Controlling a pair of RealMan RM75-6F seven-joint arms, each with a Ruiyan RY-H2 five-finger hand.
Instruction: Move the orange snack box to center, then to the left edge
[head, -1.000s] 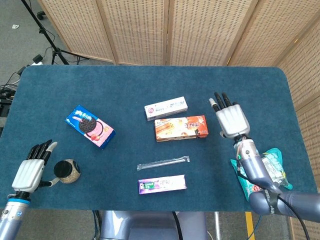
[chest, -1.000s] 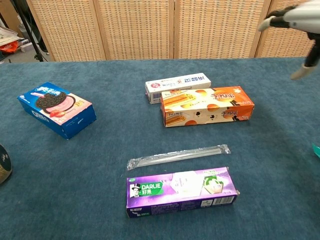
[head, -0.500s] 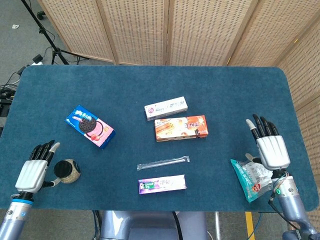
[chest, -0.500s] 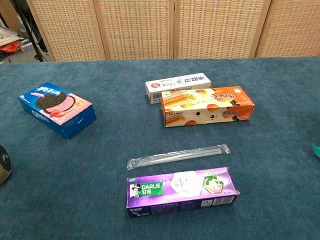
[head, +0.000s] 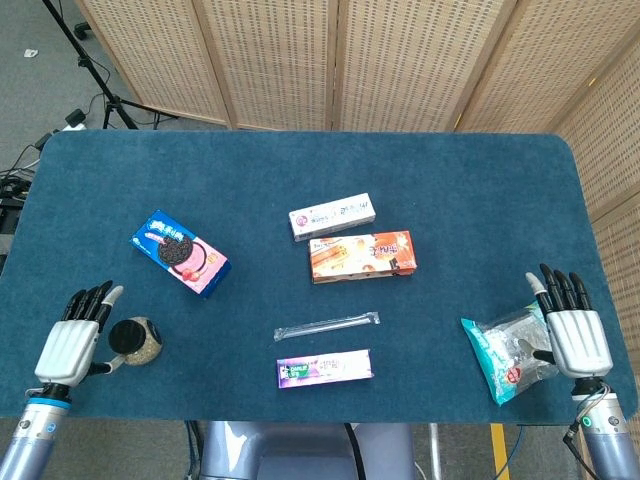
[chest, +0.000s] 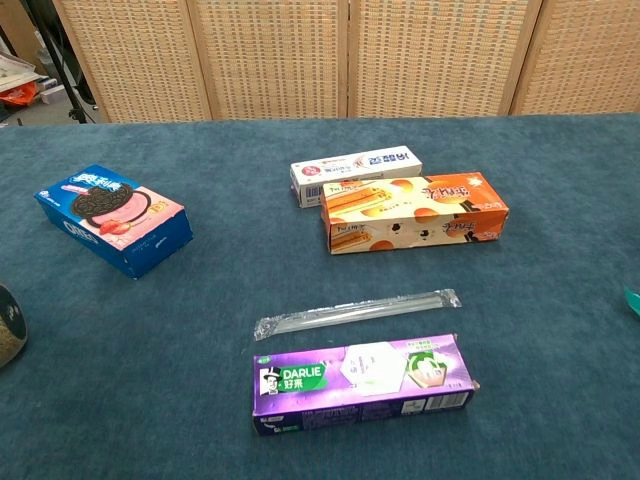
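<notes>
**Near the middle of the table: the box is lying well away from both hands**

Near the middle of the blue table (head: 480, 180) the orange snack box (head: 362, 256) is lying flat, with its long axis running left to right across the robot's view. Its far long side is sitting just beside the white box (head: 332, 217), touching it or nearly so (the chest view shows no clear gap between them). A clear wrapped stick (head: 327, 326) and a purple toothpaste box (head: 324, 369) are lying nearer to the robot, apart from it.

The right hand (head: 574, 335) is waiting at the right front edge with fingers spread and holding nothing, beside a crumpled snack bag (head: 508, 355). The left hand (head: 72, 340) is waiting at the left front edge, also spread and holding nothing, just beside a small dark jar (head: 135, 342). A blue cookie box (head: 180, 252) is lying between the left side and the orange box.

The orange box is lying slightly right of center, so the right hand seems nearer to it. For the trip to the left edge, the left hand is probably better placed.
</notes>
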